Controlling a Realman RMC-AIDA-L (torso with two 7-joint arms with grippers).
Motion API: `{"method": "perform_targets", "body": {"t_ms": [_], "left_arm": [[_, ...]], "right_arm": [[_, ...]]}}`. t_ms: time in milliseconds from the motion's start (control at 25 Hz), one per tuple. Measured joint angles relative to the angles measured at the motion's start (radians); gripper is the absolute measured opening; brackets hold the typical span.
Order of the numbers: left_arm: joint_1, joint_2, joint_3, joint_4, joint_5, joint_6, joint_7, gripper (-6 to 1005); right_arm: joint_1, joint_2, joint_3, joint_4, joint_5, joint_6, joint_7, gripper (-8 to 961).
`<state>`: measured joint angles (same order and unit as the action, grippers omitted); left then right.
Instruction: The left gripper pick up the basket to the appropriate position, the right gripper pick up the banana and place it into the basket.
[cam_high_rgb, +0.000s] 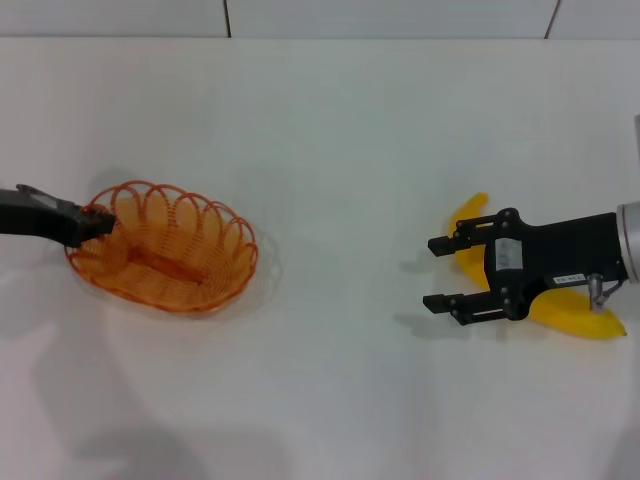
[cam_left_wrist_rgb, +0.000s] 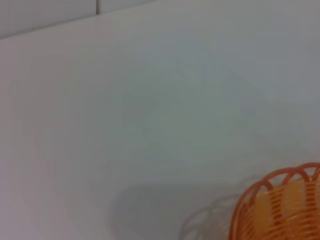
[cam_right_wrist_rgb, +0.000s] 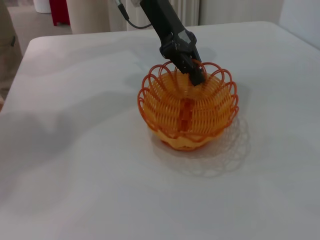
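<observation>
The orange wire basket (cam_high_rgb: 236, 243) sits at the left of the white table. My left gripper (cam_high_rgb: 98, 222) is shut on the basket's left rim. In the right wrist view the left gripper (cam_right_wrist_rgb: 196, 75) pinches the far rim of the basket (cam_right_wrist_rgb: 187, 107), which rests on the table. The left wrist view shows only a part of the basket's rim (cam_left_wrist_rgb: 280, 210). The yellow banana (cam_high_rgb: 575, 312) lies at the right, partly hidden under my right gripper (cam_high_rgb: 440, 273). That gripper is open and empty, with its fingers pointing left past the banana.
The white table (cam_high_rgb: 340, 150) runs back to a tiled wall (cam_high_rgb: 400, 15). Bare table surface lies between the basket and the banana. The right wrist view shows the table's far edge (cam_right_wrist_rgb: 125, 35) with room furniture beyond it.
</observation>
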<state>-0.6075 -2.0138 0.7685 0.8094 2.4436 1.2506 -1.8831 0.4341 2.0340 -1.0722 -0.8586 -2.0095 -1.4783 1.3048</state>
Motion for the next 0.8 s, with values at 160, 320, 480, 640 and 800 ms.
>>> {"method": "perform_targets", "body": {"t_ms": [160,320,480,640,800], "left_arm": [[-0.002,-0.009,0.000,0.011,-0.012,0.002,0.013,91],[-0.030,-0.015,0.013,0.014,-0.057,0.008,0.046,91],[-0.042,-0.016,0.051,0.011,-0.097,0.005,0.060,90],[-0.049,-0.016,0.076,0.008,-0.140,0.000,0.083,85],[-0.055,-0.017,0.077,0.005,-0.177,-0.005,0.105,82]], "right_arm": [[0.000,0.000,0.000,0.007,0.000,0.018,-0.001,702],[0.003,0.000,0.000,0.011,0.000,0.024,-0.001,702],[0.004,0.000,0.000,0.012,0.000,0.024,0.002,702],[0.005,0.000,0.000,0.012,0.001,0.024,0.003,702],[0.005,0.000,0.000,0.012,0.002,0.024,0.006,702]]}}
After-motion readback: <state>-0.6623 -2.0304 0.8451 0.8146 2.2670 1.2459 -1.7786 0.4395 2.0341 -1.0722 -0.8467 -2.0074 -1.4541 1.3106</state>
